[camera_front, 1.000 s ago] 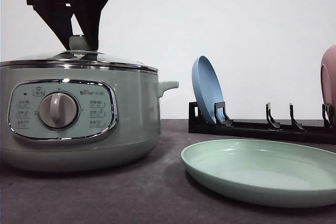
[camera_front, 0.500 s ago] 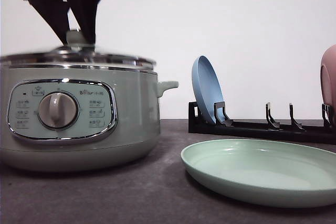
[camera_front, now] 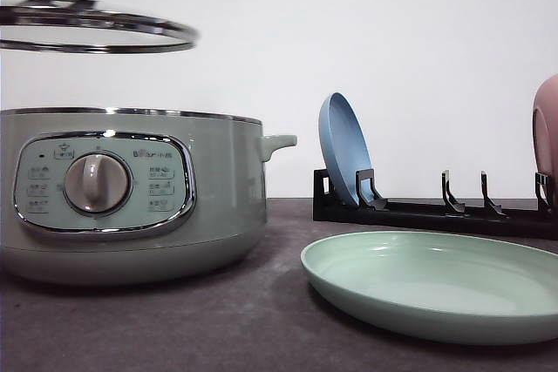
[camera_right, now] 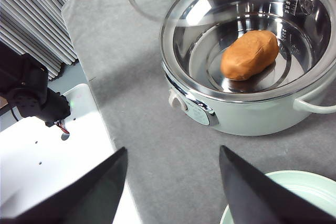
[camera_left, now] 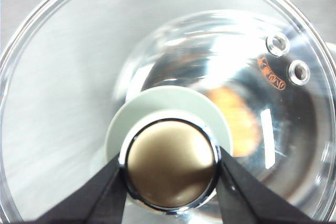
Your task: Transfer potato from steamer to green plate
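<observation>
One potato (camera_right: 250, 54) — lumpy, orange-brown, smooth-skinned — lying inside open steamer (camera_right: 247, 77)

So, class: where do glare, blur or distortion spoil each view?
Front view: the raised glass lid looks slightly smeared. Left wrist view: glare streaks the glass, and the potato is an orange blur through it. Right wrist view: bright reflections on the steamer bowl.

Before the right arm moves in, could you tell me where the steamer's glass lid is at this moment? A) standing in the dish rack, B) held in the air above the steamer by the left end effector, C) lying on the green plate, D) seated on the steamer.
B: the glass lid hangs clear above the steamer, its knob clamped in the left end effector; the potato lies uncovered inside.
</observation>
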You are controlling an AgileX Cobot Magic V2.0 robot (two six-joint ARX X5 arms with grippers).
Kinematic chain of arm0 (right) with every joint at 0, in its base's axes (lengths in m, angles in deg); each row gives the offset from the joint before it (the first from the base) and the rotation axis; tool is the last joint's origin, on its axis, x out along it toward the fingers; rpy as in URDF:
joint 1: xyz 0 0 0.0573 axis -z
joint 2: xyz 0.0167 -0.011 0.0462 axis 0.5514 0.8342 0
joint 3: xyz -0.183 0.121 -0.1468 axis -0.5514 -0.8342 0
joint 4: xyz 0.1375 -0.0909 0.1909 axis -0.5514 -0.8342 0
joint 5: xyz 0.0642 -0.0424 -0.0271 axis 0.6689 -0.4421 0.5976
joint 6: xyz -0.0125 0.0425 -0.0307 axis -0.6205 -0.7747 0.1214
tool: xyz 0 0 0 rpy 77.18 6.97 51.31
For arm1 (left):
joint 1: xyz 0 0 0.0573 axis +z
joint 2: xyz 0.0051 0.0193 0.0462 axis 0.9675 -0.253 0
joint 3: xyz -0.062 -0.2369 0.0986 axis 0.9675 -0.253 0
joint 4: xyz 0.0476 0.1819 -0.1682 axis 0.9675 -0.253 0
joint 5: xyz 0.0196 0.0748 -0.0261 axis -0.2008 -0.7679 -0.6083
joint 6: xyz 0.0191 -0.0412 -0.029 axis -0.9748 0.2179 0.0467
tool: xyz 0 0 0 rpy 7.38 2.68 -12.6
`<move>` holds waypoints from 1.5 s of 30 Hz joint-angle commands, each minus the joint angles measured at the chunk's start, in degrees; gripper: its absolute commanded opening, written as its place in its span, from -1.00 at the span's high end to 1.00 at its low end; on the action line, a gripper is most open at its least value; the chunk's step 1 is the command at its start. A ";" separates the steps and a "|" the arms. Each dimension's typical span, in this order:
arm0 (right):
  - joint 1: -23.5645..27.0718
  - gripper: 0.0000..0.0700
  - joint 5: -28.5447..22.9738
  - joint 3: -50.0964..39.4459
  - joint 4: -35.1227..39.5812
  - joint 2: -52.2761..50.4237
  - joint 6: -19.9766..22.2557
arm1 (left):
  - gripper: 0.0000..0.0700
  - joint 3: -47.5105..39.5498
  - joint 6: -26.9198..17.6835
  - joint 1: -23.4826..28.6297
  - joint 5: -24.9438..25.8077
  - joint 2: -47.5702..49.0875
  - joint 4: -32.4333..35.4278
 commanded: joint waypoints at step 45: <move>-4.06 -0.40 -10.34 38.06 -0.98 39.99 -10.08 | 1.00 2.29 -0.72 19.32 -0.33 1.54 1.74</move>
